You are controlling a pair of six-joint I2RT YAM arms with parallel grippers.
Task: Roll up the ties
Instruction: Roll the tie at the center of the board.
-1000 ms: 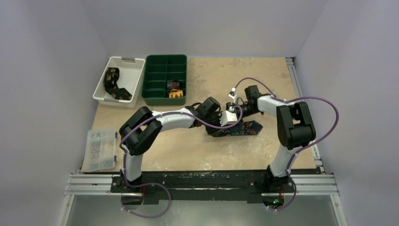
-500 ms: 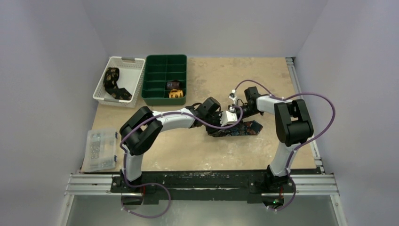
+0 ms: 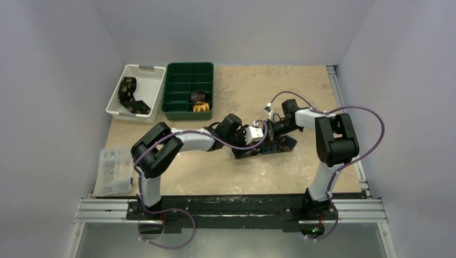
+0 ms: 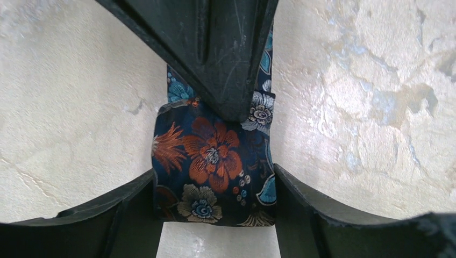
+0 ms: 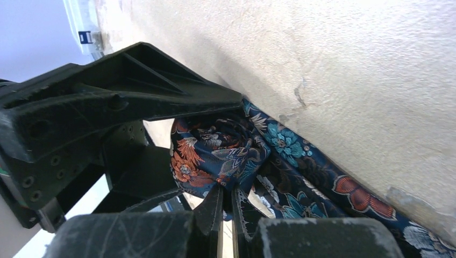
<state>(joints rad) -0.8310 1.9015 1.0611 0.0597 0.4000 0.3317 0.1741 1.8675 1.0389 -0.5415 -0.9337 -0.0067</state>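
The navy floral tie (image 4: 212, 156) lay near the middle of the table (image 3: 215, 177), part of it wound into a loose roll and the rest trailing flat toward the right. The left gripper (image 4: 215, 209) stood spread, its two fingers (image 4: 129, 209) flanking the tie's edges without squeezing it; whether they touched the cloth could not be told. The right gripper (image 5: 227, 199) reached in from the opposite side, its fingers pressed together on a fold of the roll, the tips buried in the bunched fabric. In the top view the two wrists met almost nose to nose over the tie. At the far left of the table sat a green divided tray (image 3: 177, 80) holding a dark rolled tie (image 3: 199, 97) and a yellow rolled tie (image 3: 201, 107) in neighbouring compartments. Just beside it stood a white basket (image 3: 153, 91) with a black-and-gold tie (image 3: 129, 95) lying unrolled inside. A clear lidded box (image 3: 114, 171) rested at the near left edge.
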